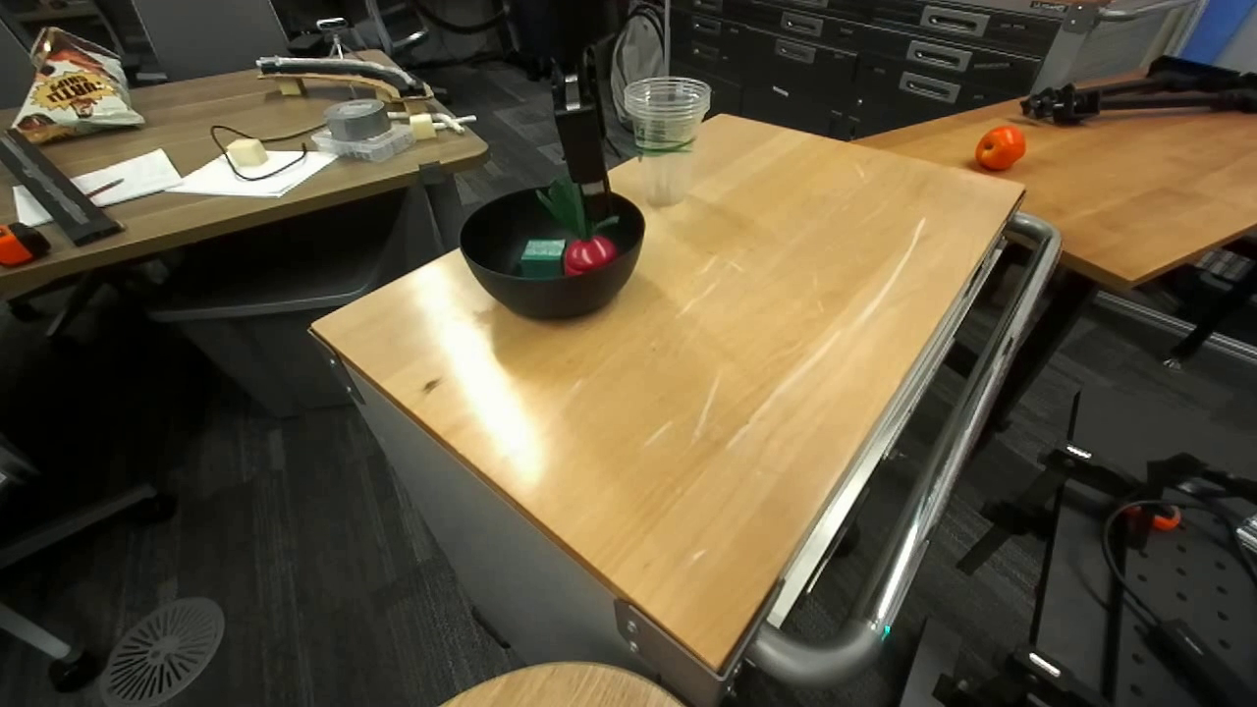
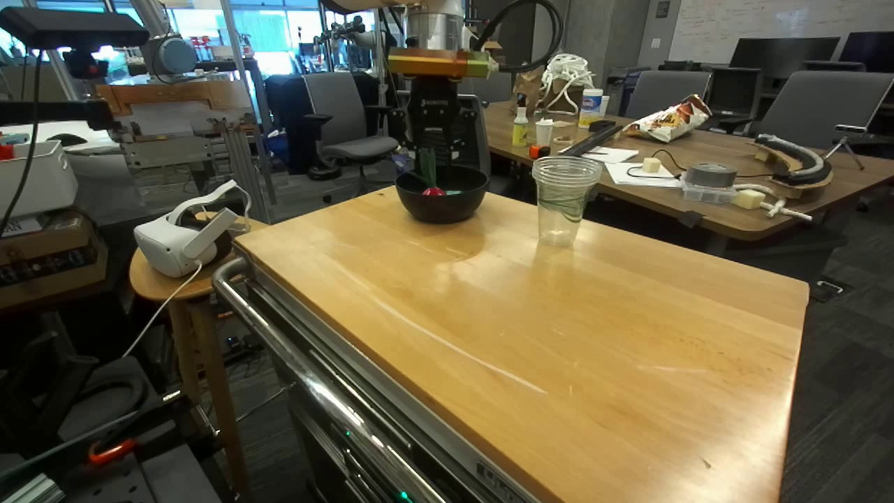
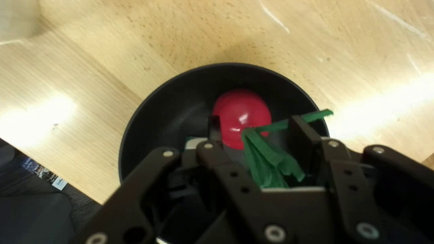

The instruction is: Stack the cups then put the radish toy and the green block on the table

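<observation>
The claw [image 3: 256,125] is parted partway, with one of its fingers [image 3: 307,142] to each side of the leaves [image 3: 262,159] of the radish [image 3: 241,113]; nothing is seen to be firmly gripped. The radish's red body is rested in the bowl [image 3: 159,112], just above the centre of the wrist frame. In both exterior views the leaves are pointed upward with a slight lean to the left of the frame, so the long axis is judged nearer upright than flat; in the wrist view they are spread toward the bottom, one being stretched off to the right. The block [image 1: 540,258] is seen in an exterior view to the left of the radish, in the same bowl; whether the two touch cannot be told. Farther out, the cups [image 2: 559,202] are nested in one upright stack on the counter [image 2: 628,314], to the right of the bowl in both exterior views. The stacking is thus judged done, and removal of the radish the step in hand. Next, a closing on the leaves or upper body seems called for, then a straight lift past the rim and a gentle setting-down on the counter, with the block left for afterward.
</observation>
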`<state>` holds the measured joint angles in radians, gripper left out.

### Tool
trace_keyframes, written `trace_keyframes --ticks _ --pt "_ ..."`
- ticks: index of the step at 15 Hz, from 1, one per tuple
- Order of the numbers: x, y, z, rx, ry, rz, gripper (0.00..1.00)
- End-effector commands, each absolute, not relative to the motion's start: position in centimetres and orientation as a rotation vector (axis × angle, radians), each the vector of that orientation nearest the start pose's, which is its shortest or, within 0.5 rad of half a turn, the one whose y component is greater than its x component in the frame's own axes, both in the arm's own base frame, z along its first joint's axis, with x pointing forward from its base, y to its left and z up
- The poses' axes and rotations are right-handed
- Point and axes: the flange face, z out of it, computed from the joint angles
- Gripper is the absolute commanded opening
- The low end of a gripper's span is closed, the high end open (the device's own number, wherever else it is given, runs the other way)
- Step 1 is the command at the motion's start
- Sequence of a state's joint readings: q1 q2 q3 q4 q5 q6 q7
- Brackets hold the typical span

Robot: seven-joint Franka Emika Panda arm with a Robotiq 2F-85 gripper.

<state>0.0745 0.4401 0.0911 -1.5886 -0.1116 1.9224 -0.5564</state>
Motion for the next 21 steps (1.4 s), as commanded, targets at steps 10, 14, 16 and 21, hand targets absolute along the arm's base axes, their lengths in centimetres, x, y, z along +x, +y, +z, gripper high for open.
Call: trace_keyframes --ticks 10,14,16,21 --pt "65.7 10.5 37.4 -2.91 -1.212 0.167 0.56" --pt "65.4 10.6 37.5 -2.917 -1.221 0.167 0.24" --pt "65.2 10.5 37.9 -2.922 -1.227 0.151 0.09" --pt "64.4 10.1 39.1 -2.927 -1.249 0.083 0.0"
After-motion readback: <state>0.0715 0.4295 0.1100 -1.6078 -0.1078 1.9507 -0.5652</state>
